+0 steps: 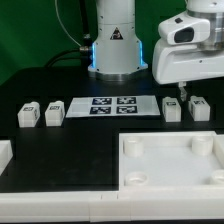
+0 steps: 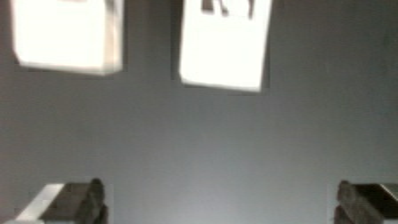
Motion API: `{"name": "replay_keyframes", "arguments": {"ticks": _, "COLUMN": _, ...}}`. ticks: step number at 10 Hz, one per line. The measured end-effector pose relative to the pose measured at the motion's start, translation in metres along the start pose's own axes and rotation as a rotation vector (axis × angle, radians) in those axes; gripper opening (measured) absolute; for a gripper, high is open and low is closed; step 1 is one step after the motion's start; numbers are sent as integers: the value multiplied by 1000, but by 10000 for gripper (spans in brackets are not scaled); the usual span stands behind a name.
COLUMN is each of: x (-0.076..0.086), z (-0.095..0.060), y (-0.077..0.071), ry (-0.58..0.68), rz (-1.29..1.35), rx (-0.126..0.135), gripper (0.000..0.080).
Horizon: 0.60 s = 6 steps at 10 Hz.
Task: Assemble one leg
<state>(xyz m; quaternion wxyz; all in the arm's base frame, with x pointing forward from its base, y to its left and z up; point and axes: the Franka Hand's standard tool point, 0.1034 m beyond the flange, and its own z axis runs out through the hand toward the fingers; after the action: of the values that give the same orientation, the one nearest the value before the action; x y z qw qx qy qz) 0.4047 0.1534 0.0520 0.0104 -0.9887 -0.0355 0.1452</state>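
The black table (image 1: 60, 175) fills most of the exterior view. The biggest part on it is the white panel (image 1: 165, 170) with round corner sockets, in the lower right of the frame. The arm's base (image 1: 112, 40) stands at top centre, with the marker board (image 1: 113, 105) lying flat just in front of it. A white piece (image 1: 4, 152) pokes in at the left edge, cut off, so no idea what it is.

The small stuff sits in a row with the board. Mid-left are the far-left leg (image 1: 28, 115) and the inner-left leg (image 1: 54, 112). Mid-right are the inner-right leg (image 1: 173, 108) and the far-right leg (image 1: 198, 108).

The gripper (image 1: 183, 90) hangs over that right pair, not touching either. In the wrist view its fingertips (image 2: 71, 200) are spread wide with only bare table between them. Two legs sit side by side beyond them, a gap between the two.
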Motion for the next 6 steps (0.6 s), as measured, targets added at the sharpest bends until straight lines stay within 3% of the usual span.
{"name": "replay_keyframes", "arguments": {"ticks": 1, "x": -3, "z": -1, "y": -2, "ry": -142, "rz": 23, "rx": -16, "gripper": 649}}
{"name": "replay_keyframes", "arguments": {"ticks": 4, "x": -2, "z": 0, "y": 0, "ry": -400, "rz": 40, "rx": -12, "gripper": 649}}
{"name": "replay_keyframes", "arguments": {"ticks": 5, "x": 0, "z": 2, "y": 0, "ry": -475, "rz": 40, "rx": -15, "gripper": 649}}
{"name": "replay_keyframes", "arguments": {"ticks": 6, "x": 4, "z": 3, "y": -1, "ry": -465, "rz": 58, "rx": -12, "gripper": 649}}
